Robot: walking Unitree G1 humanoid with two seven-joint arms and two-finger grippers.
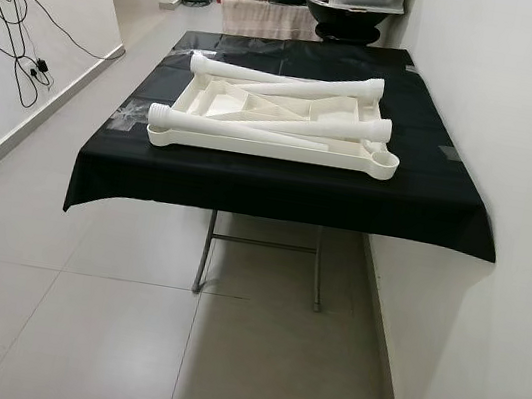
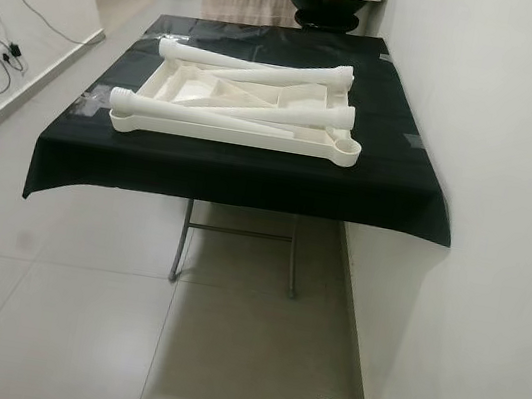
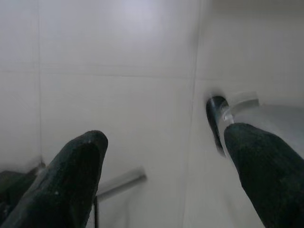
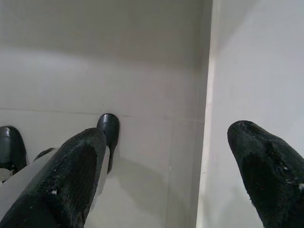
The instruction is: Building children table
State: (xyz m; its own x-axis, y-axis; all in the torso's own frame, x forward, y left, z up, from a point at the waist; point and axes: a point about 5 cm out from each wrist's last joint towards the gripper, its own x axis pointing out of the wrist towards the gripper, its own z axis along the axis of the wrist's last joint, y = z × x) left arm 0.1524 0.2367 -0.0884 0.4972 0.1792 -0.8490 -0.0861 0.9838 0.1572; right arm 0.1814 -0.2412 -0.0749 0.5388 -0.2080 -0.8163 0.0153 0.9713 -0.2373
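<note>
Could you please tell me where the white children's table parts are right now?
In the left eye view, the white tabletop lies upside down on the black-covered folding table straight ahead, against the right wall, with the four loose legs stacked across it.

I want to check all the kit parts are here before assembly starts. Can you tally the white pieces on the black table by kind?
White tapered legs: 4, first one, lying across the tray-like top
White table top: 1, lying flat on the black-covered table
Total: 5 white pieces

Both grippers, left gripper and right gripper, hang open over the floor.
</note>
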